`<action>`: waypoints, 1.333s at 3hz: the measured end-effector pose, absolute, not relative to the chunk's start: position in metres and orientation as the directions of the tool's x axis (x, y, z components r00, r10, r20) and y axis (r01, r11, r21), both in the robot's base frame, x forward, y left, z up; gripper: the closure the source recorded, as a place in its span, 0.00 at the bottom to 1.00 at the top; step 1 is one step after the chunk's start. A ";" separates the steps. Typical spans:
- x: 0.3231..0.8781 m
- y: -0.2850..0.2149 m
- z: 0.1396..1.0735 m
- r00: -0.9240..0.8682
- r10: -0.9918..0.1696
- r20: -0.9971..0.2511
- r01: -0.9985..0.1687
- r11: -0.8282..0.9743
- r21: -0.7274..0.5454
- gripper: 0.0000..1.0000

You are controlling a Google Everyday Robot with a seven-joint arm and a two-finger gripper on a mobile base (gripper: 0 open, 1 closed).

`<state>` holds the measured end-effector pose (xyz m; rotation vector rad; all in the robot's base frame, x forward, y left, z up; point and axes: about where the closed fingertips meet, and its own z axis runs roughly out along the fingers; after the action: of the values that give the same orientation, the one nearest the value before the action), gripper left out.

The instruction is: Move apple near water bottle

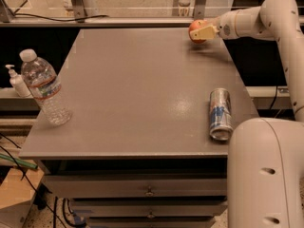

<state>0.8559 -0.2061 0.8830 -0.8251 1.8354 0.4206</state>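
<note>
Nearest, at the lower right: the smooth, rounded cream shell of the robot base (266,175). Beside it, the front of a grey desk (142,89), matte and flat on top, with metal-knobbed drawers (149,191) below.

Close to the front right corner, just inside the right edge: a silver-blue drink can (220,114) lying on its side, long axis running front to back, open end toward the front.

Near the front left corner, hard by the left edge: the water bottle (43,88), clear ribbed plastic, standing upright, long axis vertical, white cap on top, red-and-white label round the middle. Just past the left edge, off the desk: a small white pump bottle (18,82).

At the far right corner, well apart from the water bottle and diagonally across the top from it: the apple (194,26), round, red-orange, glossy, with no long axis to speak of; stem side not discernible.

Clamped on the apple from the right: the gripper (200,32), one beige finger (205,33) laid across the fruit's front, the other hidden behind. Whether resting on the top or held just above it, impossible to tell.

Behind, the cream arm (266,18), stretched level leftward from a bent elbow at the upper right.
</note>
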 end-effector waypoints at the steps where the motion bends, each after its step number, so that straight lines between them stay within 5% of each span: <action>1: 0.828 -0.190 0.920 -0.155 -0.403 -0.902 -0.770 0.622 -0.145 1.00; 4: 0.777 -0.150 0.968 0.002 -0.506 -0.863 -0.863 0.436 -0.258 1.00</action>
<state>0.7774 -0.1501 0.9679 -1.2100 1.6523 0.4309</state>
